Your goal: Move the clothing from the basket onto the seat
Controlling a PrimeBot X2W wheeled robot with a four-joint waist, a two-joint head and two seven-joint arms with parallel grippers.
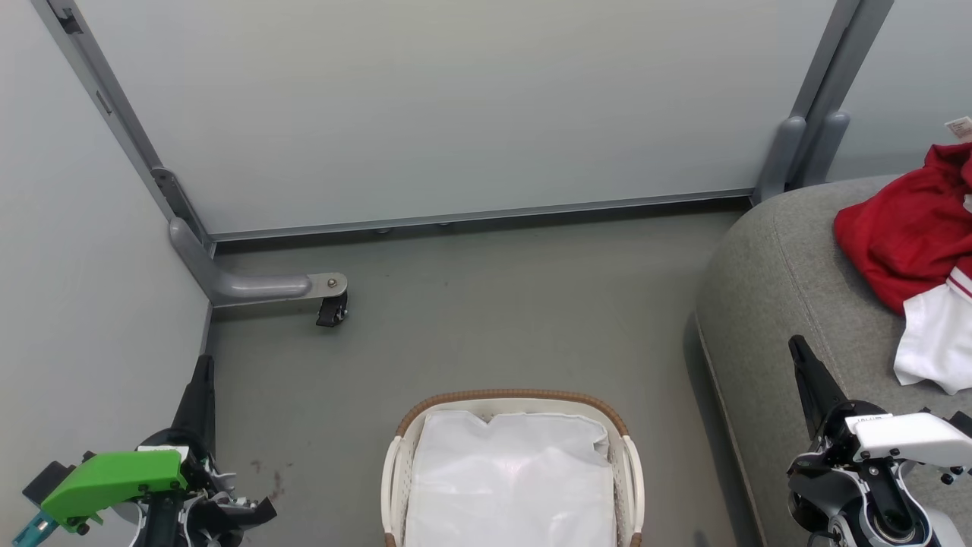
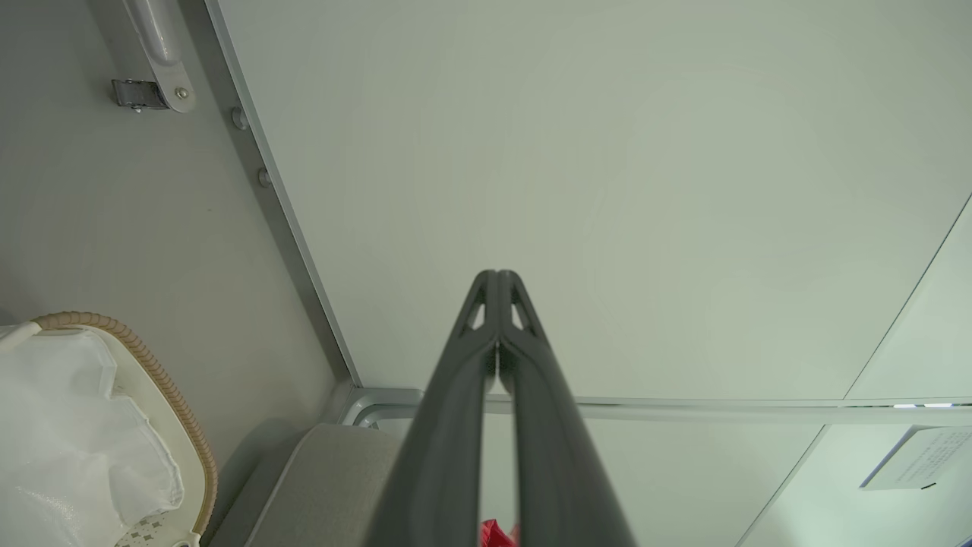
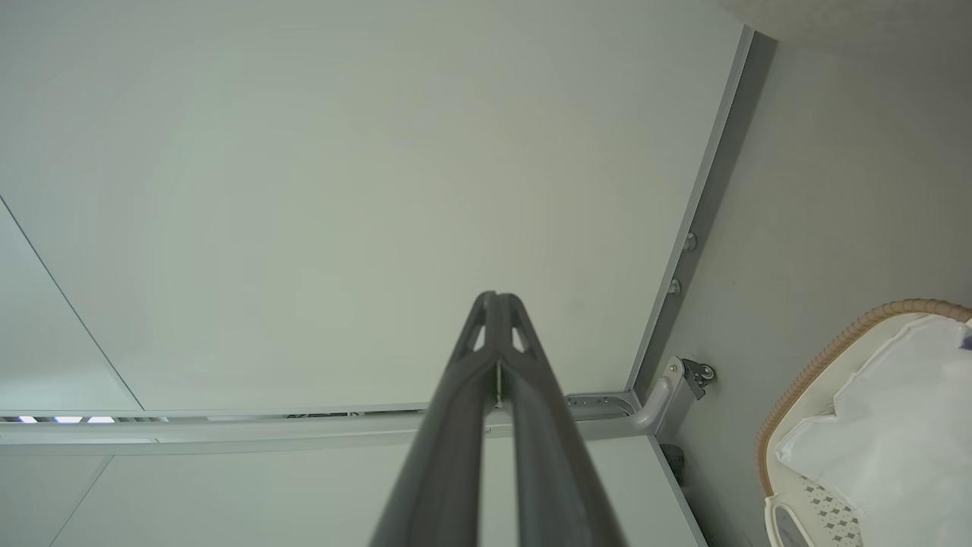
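Observation:
Red clothing with white trim lies bunched on the light-grey seat at the right edge of the head view; a sliver of red clothing peeks between the left fingers. The white basket with a brown woven rim stands on the floor at bottom centre, with a plain white sheet inside it. My left gripper is shut and empty at the lower left, well left of the basket. My right gripper is shut and empty at the lower right, over the seat's front edge.
Pale partition panels close off the back and left. A grey panel foot with a black caster stands on the grey floor at left. Open floor lies between basket, panels and seat.

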